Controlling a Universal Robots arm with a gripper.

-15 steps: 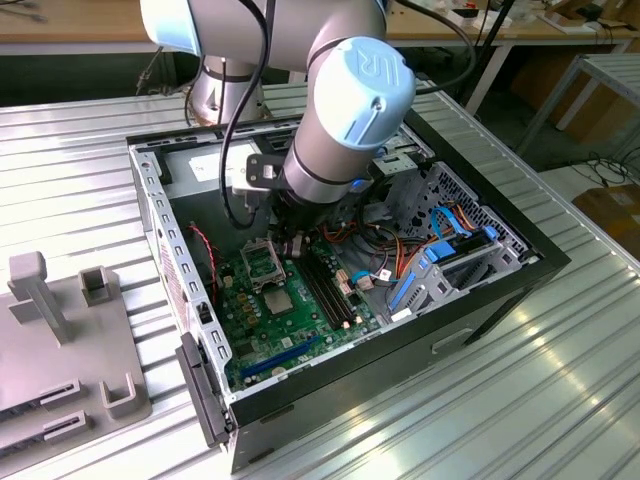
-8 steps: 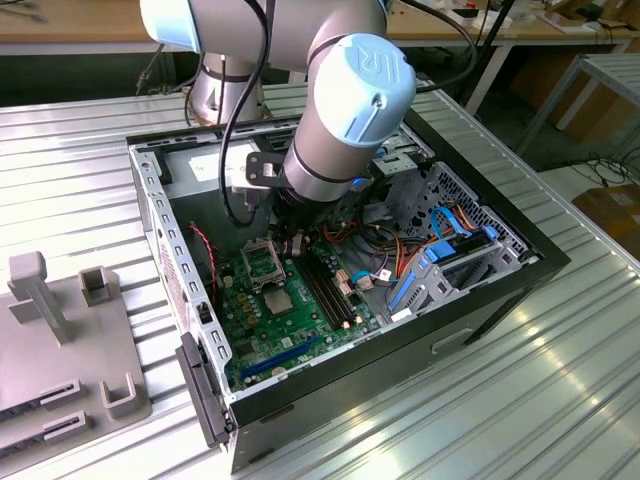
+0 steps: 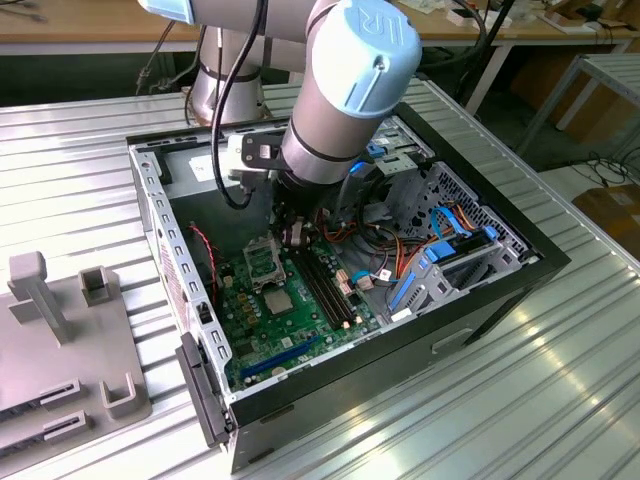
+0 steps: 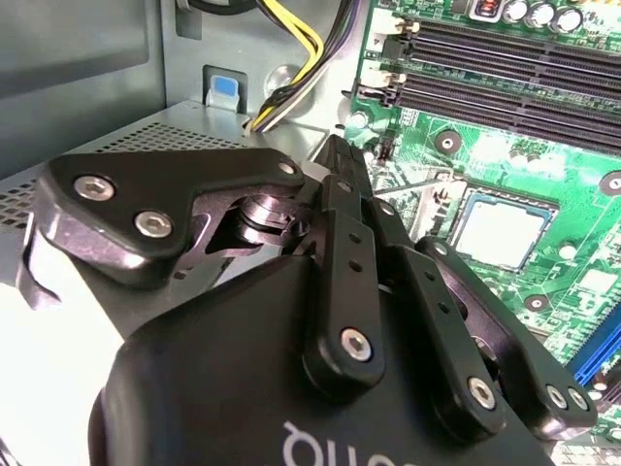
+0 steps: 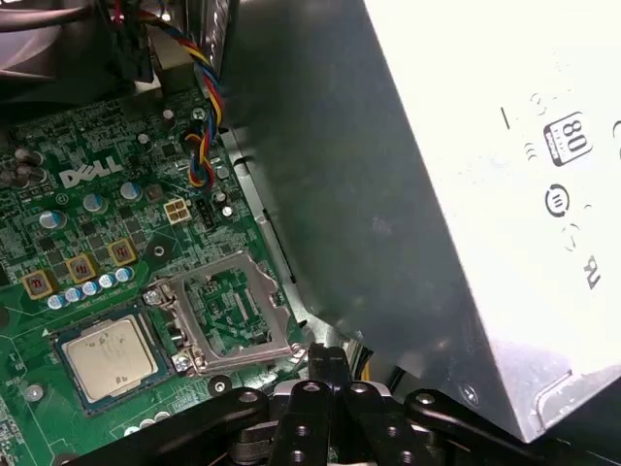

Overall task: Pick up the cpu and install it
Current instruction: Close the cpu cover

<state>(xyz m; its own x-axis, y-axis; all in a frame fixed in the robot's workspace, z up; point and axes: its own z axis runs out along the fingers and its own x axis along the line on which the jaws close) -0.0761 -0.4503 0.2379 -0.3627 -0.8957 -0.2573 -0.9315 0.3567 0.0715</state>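
Silver-grey cpu (image 5: 109, 357) lies flat in its socket beside the open metal frame (image 5: 231, 313); my pincer (image 5: 328, 359) hangs clenched, empty, near both. I'd keep it shut and swing the frame over the cpu.

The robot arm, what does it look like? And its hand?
The arm is made of fat silver-grey tubes with round light-blue caps at the joints. A black cable hangs along it. The hand is black, built from flat linked bars pinned with shiny silver screws, and it has white lettering on its body.
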